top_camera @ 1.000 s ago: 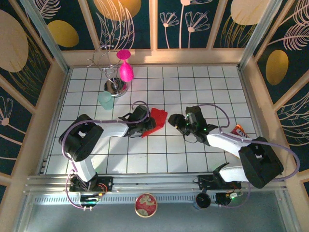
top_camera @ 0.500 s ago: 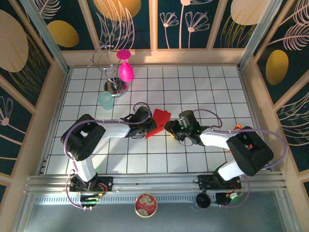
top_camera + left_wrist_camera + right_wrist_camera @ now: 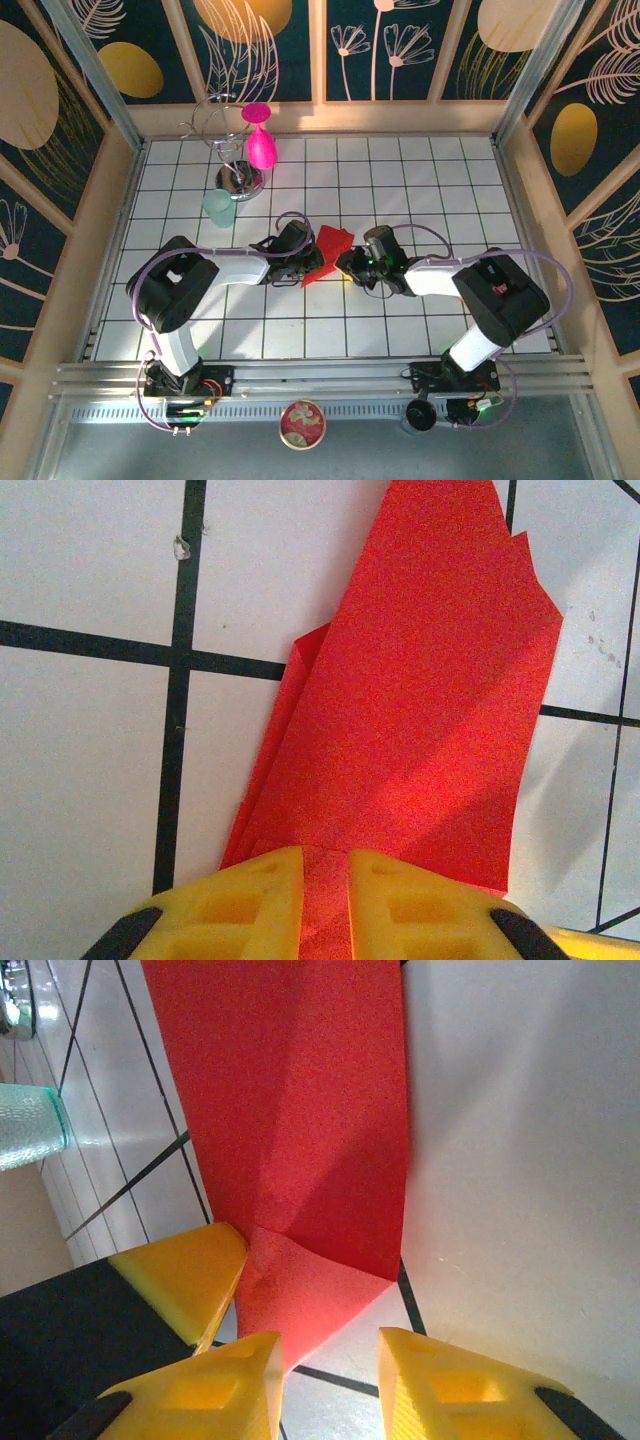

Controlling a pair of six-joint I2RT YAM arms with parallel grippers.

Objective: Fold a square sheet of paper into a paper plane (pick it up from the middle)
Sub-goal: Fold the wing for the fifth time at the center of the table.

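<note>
Left gripper [image 3: 325, 880] pinches the part-folded red sheet [image 3: 420, 710]; right gripper [image 3: 330, 1350] has moved in, spread around its corner, next fold likely.

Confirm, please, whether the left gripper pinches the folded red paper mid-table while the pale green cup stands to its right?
Not quite: the top external view shows the pale green cup to the left of the folded red paper, farther back. The left gripper does pinch the paper mid-table.

Sitting on tabletop [image 3: 420, 180]: one folded red paper [image 3: 331, 243], one magenta goblet [image 3: 261, 148], one green cup [image 3: 219, 208], one wire stand [image 3: 240, 182].
</note>
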